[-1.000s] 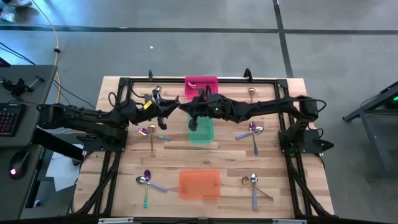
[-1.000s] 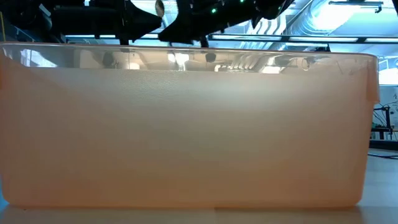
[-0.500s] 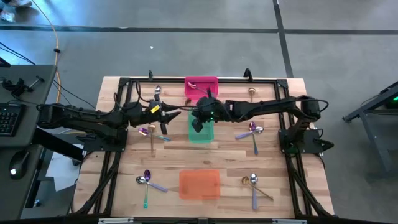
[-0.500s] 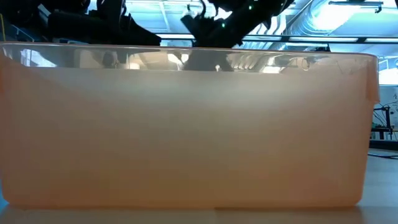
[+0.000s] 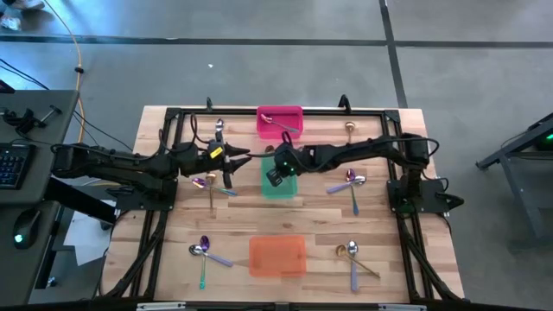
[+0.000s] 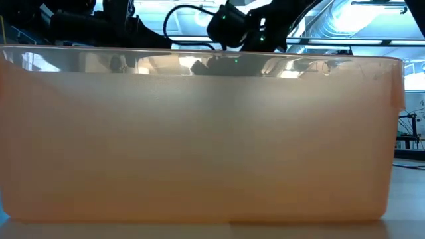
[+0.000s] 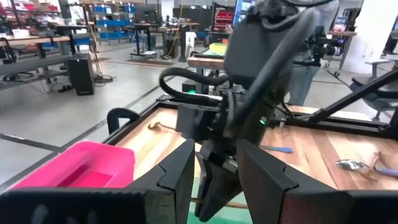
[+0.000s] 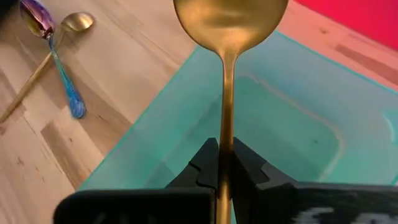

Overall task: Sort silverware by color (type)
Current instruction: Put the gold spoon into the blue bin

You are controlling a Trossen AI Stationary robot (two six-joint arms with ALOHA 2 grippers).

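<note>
My right gripper (image 5: 275, 175) hangs over the green bin (image 5: 280, 185) and is shut on a gold spoon (image 8: 229, 18); in the right wrist view (image 8: 225, 149) the spoon's bowl points out ahead of the fingers. My left gripper (image 5: 239, 155) waits open just left of it, holding nothing, and its wrist view (image 7: 217, 158) looks at the right arm. Other spoons lie flat on the table in small groups: left (image 5: 208, 183), near left (image 5: 203, 250), right (image 5: 350, 181), near right (image 5: 352, 254). One utensil lies in the pink bin (image 5: 279, 122). My right gripper pinches the gold spoon's thin handle (image 8: 224, 134) between its two fingers. The handle runs along the fingers, and the bowl sticks out beyond their tips. The fingers slant down from above. The spoon is lifted clear above the green bin (image 8: 286, 124).
The orange bin (image 5: 277, 256) stands near the table's near edge and fills the low view (image 6: 199, 146). Single spoons lie at the far left (image 5: 219, 128) and far right (image 5: 349, 127). A purple spoon with a blue handle (image 8: 53, 59) lies left of the green bin.
My right gripper, with the gold spoon, has drawn away from the left gripper and moved toward the near edge, from between the pink and green bins to over the green bin. It tipped downward as it went. My left gripper stayed about where it was.
</note>
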